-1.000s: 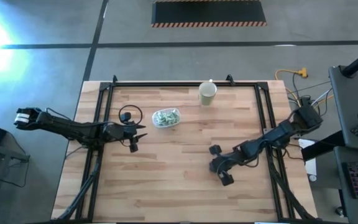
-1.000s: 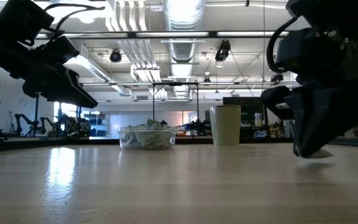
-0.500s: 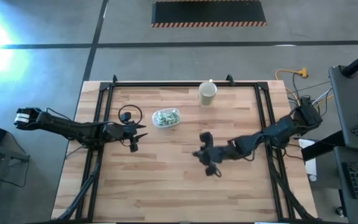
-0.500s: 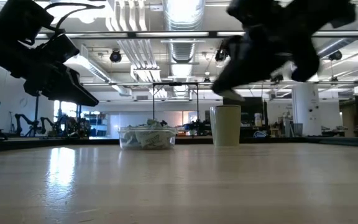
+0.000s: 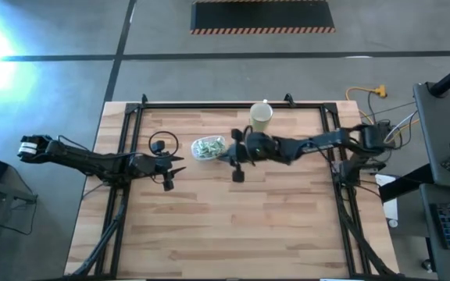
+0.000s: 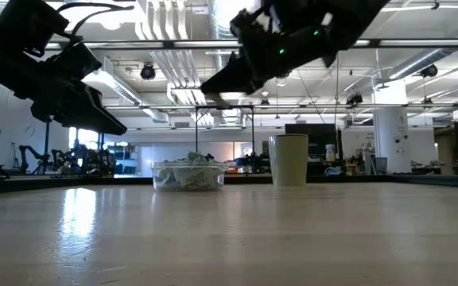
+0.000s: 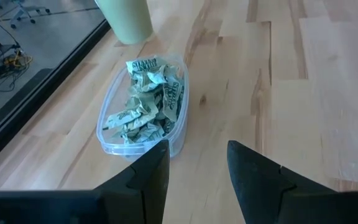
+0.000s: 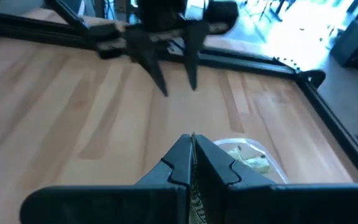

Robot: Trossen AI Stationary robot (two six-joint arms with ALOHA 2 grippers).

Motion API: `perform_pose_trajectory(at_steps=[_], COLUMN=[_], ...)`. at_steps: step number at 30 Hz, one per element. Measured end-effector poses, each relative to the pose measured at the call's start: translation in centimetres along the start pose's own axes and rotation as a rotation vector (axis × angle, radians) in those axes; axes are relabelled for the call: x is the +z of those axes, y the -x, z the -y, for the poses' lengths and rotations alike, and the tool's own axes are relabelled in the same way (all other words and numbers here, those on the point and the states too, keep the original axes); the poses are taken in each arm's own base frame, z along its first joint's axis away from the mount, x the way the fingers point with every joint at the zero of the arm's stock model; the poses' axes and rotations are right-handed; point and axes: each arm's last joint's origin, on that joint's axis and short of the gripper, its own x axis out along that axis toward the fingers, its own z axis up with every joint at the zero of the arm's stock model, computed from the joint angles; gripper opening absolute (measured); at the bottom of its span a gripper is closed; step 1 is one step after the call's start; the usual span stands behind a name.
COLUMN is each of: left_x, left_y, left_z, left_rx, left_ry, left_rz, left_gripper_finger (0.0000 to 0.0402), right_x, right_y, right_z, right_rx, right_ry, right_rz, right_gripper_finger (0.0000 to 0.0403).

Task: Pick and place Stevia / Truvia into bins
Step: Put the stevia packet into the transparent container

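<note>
Since the earlier frame, your right tool (image 5: pixel 223 155) has swung across the surface (image 5: pixel 209 226) to the tub's (image 5: pixel 208 148) right rim, pinched shut on a sachet (image 8: pixel 193 202). Your left tool (image 5: pixel 170 167) waits part-open, left of the tub. Release too early and the sachet lands outside.

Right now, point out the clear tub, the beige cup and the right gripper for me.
clear tub (image 7: pixel 114 140): left wrist view, on its near rim.
beige cup (image 6: pixel 289 161): low view, mid side wall.
right gripper (image 8: pixel 192 144): right wrist view, where the shut fingertips meet.
</note>
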Motion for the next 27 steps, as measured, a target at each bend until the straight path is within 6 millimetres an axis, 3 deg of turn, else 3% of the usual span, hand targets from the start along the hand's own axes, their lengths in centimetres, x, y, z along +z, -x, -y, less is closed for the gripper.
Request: perform_pose_trajectory(at_steps=[14,20,27], left_x=[0.0,-0.1,-0.1], left_y=[0.0,-0.1,-0.1], left_z=[0.0,0.0,0.0], left_rx=[0.0,0.0,0.0], left_ry=[-0.002,-0.005,-0.003], left_rz=[-0.004,-0.009,-0.005], left_gripper_finger=[0.0146,0.0146,0.0146], right_x=[-1.9,-3.0,-3.6], right_y=[-9.6,-10.6,-10.4], right_z=[5.3,6.9,8.5], right_rx=[0.025,-0.008,-0.053], right_ry=[-0.065,-0.135,-0.278], right_rz=[-0.042,-0.061,-0.059], right_gripper_finger=[0.0009,0.0008,0.0008])
